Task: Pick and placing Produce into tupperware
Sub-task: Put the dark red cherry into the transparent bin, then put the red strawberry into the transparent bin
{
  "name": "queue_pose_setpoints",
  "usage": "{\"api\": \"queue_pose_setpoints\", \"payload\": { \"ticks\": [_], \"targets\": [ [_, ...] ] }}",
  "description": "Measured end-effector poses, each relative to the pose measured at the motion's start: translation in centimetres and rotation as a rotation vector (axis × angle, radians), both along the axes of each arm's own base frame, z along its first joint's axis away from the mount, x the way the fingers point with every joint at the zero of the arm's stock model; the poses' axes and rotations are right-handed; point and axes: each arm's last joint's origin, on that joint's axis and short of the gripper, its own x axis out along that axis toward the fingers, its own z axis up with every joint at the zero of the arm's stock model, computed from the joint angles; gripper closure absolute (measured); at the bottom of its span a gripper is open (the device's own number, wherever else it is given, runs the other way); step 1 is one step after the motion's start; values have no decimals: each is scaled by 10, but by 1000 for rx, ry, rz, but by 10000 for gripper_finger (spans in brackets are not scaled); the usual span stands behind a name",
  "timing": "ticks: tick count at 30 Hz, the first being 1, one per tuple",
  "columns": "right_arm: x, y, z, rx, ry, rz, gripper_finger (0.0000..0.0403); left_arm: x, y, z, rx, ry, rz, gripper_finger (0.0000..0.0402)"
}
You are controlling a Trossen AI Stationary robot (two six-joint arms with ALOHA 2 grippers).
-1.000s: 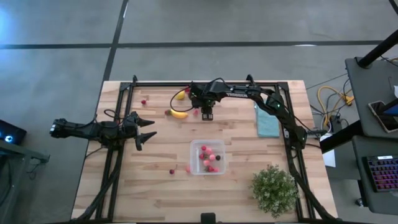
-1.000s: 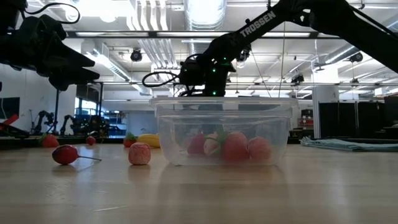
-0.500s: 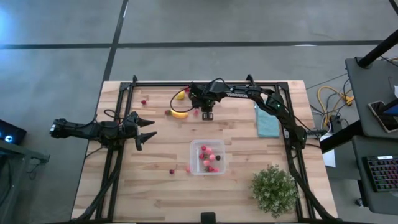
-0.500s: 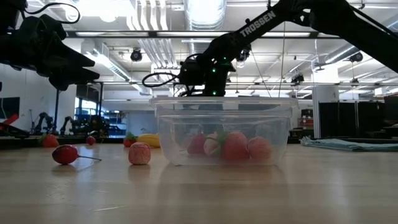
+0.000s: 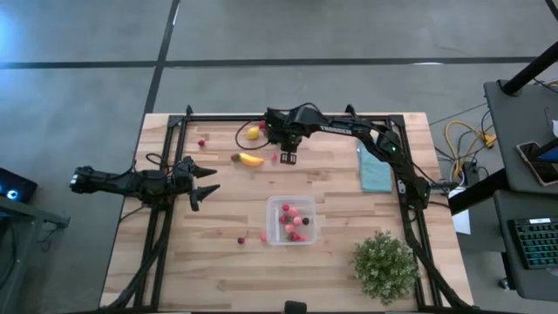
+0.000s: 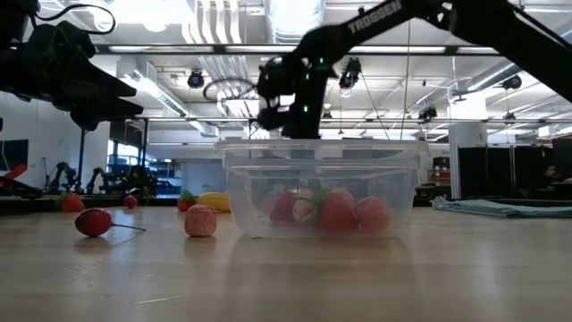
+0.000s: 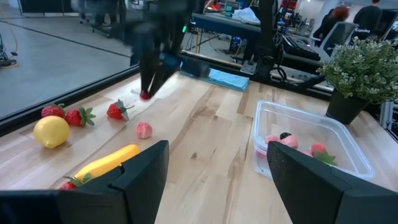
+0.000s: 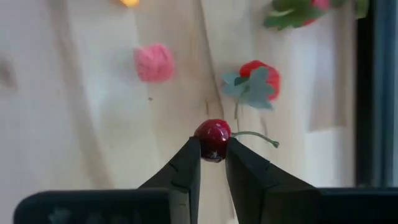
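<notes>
Your right gripper (image 8: 211,155) is over the far half of the bench (image 5: 227,262), near the middle of its width, with its jaws clamped on a small dark red cherry (image 8: 212,139) whose thin stem sticks out to one side. In the high view this gripper (image 5: 289,157) sits just beside the banana (image 5: 251,160), and the lemon (image 5: 253,133) lies a little farther toward the far edge. Below the cherry in the right wrist view you can see a pink berry (image 8: 153,62) and a strawberry (image 8: 258,79) with green leaves, both lying on the wood, apart from each other. The clear container (image 5: 291,220) stands near the bench's middle, toward the near side, well apart from the right gripper, with bare wood between them. It already holds several red and pink berries (image 5: 293,219). Two loose pieces (image 5: 251,237) lie on the bench just to the left of the container. A folded teal cloth (image 5: 375,172) lies near the right edge, and a bushy potted plant (image 5: 384,266) stands at the near right corner. Your left gripper (image 5: 206,180) waits near the left edge, its jaws apart and holding nothing, with open wood between it and the container.
</notes>
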Motion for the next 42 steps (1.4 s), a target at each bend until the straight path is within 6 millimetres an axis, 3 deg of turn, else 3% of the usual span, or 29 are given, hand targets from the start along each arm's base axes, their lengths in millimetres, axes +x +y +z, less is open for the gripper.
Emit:
{"api": "queue_pose_setpoints", "payload": {
  "ticks": [5,11,18,22,28,32,38,42],
  "targets": [
    [-9,31,48,25,-20,-38,344,0,0,0,0,0,0,143],
    [-22,110,81,72,25,27,344,0,0,0,0,0,0,143],
    [-31,205,87,114,32,50,344,0,0,0,0,0,0,143],
    [-28,238,70,132,63,12,344,0,0,0,0,0,0,143],
    [-18,260,38,232,119,-81,303,0,0,0,0,1,0,143],
    [-16,265,30,237,132,-89,258,0,0,0,1,2,0,143],
    [-15,263,48,179,56,-24,215,0,0,0,1,2,0,143],
    [-5,267,62,147,-51,186,205,0,0,0,1,2,0,143]
  ]
}}
